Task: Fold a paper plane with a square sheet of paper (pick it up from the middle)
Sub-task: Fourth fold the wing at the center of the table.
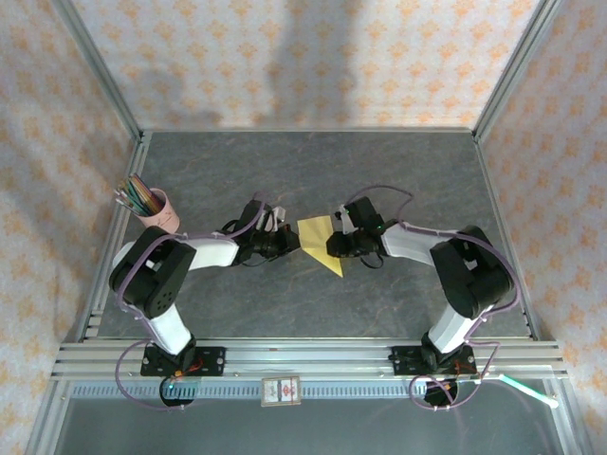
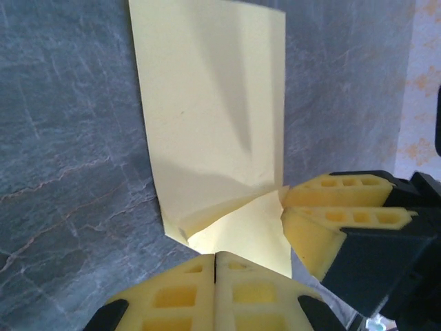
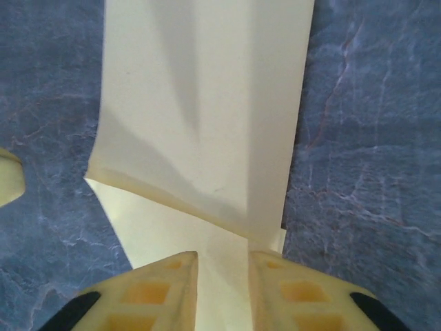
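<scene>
The small tag (image 1: pixel 280 390) on the front rail is too tiny for me to read. A pink cup (image 1: pixel 163 216) of coloured pencils (image 1: pixel 139 193) stands far left. The square sheet of paper (image 1: pixel 321 242), partly folded, lies mid-table: my left gripper (image 2: pixel 215 256) is pressed shut at its edge, and my right gripper (image 3: pixel 224 256) is parted, with paper between the fingers.

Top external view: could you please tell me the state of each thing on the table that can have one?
square sheet of paper: partly folded, creased, lying on the table between the grippers.
left gripper: shut, at the sheet's near edge; whether it holds the sheet is unclear.
right gripper: slightly open, the sheet between its fingers.
pink cup: upright, holding coloured pens.
</scene>
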Controlling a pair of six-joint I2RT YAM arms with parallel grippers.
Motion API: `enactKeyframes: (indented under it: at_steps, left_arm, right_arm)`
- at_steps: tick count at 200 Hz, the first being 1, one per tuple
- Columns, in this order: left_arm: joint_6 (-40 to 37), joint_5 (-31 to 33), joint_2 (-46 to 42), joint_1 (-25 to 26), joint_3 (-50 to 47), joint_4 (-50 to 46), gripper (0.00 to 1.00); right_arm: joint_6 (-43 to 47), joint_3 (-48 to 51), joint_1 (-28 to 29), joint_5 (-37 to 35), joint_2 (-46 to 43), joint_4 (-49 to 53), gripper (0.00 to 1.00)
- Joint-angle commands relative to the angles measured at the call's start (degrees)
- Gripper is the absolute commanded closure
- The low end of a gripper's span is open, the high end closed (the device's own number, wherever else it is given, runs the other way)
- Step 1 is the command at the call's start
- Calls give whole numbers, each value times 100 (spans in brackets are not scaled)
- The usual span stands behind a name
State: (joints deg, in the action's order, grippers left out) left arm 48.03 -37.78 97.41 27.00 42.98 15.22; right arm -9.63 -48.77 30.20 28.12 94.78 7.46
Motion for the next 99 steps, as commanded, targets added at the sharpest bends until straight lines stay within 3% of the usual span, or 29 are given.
enactKeyframes:
  at_steps: [1, 30, 59, 99]
  left_arm:
    - [238, 310, -276, 52, -42, -259, 100]
    - [271, 334, -256, 70, -53, -251, 100]
    - [67, 63, 21, 59, 110, -177, 100]
    - [-99, 174, 46, 88, 139, -311, 88]
  right_arm:
    - [269, -170, 64, -514, -557, 291, 71]
    - [218, 6, 188, -696, -947, 162, 71]
    - [110, -2, 248, -613, -742, 125, 72]
    - [33, 7, 329, -958, -465, 169, 73]
